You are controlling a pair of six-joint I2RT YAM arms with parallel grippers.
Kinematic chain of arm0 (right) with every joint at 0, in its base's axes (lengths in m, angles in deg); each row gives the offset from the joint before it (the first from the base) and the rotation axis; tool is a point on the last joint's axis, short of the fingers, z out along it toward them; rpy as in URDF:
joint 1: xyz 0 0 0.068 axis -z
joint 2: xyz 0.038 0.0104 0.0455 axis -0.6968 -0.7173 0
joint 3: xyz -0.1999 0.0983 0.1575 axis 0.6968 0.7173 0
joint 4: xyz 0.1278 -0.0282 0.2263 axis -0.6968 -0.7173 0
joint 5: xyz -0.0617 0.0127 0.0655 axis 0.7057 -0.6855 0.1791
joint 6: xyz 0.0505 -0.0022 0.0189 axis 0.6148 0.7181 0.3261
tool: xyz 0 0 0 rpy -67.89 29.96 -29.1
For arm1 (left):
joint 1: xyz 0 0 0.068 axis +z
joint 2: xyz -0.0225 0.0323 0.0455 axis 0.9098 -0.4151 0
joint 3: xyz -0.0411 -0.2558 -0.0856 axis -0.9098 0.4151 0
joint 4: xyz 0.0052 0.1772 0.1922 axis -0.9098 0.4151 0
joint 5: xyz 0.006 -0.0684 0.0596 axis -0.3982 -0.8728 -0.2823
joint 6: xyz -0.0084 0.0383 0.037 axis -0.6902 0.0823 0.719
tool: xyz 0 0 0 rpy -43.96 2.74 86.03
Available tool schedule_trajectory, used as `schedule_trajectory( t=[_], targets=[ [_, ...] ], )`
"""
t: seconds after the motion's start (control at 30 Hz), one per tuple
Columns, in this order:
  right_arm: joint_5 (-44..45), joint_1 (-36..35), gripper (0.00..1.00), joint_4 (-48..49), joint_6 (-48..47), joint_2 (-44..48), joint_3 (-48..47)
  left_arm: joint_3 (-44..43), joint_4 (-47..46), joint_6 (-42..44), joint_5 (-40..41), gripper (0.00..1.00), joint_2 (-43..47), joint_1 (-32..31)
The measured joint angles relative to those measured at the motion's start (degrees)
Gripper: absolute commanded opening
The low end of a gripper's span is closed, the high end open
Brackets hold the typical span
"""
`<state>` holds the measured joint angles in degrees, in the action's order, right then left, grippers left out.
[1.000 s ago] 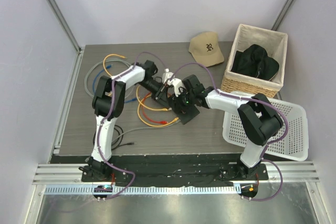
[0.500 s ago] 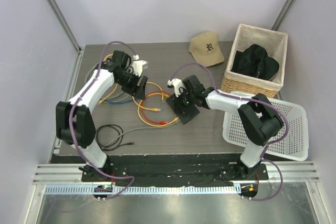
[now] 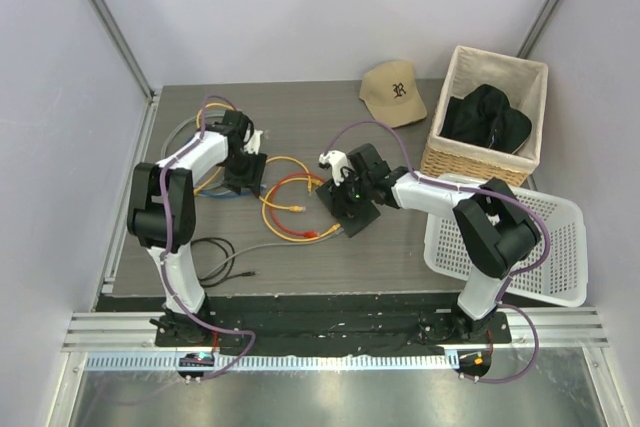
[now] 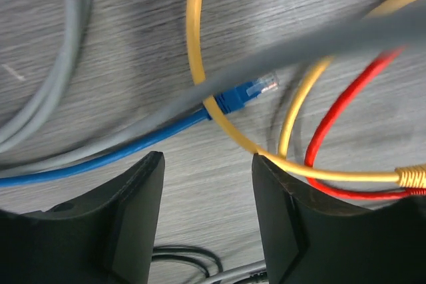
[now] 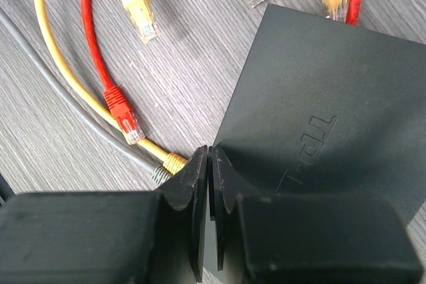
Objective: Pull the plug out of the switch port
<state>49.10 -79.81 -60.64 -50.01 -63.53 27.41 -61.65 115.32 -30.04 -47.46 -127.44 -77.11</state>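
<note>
Midway across the grey tabletop [image 3: 400,257], the right tool [image 5: 210,156] is resting shut against the flat black rectangular switch [image 5: 319,111], but the left tool [image 4: 206,164], jaws apart over a loose blue network cable [image 4: 120,155], may grab the wrong lead.

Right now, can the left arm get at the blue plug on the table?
Probably yes. The blue plug lies loose on the table just ahead of the left arm, jaws open; only a yellow cable and a gray cable cross its lead, so a grasp might catch those too.

Left fingers [image 4: 133,211] spread, pointing down — right fingers [image 5: 193,177] pinched together, reaching leftward.
</note>
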Motion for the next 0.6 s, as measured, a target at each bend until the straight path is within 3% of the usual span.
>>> schedule_trajectory(
  t=[0.3,0.6],
  targets=[
    [0.0,-0.2,0.13,0.1,-0.6,1.7,2.0,-3.8,0.6,-4.0,-3.6,0.49,-5.7,0.3],
    [0.0,-0.2,0.13,0.1,-0.8,1.7,2.1,-2.5,0.6,-6.6,-8.9,0.48,-3.6,3.2]
  ],
)
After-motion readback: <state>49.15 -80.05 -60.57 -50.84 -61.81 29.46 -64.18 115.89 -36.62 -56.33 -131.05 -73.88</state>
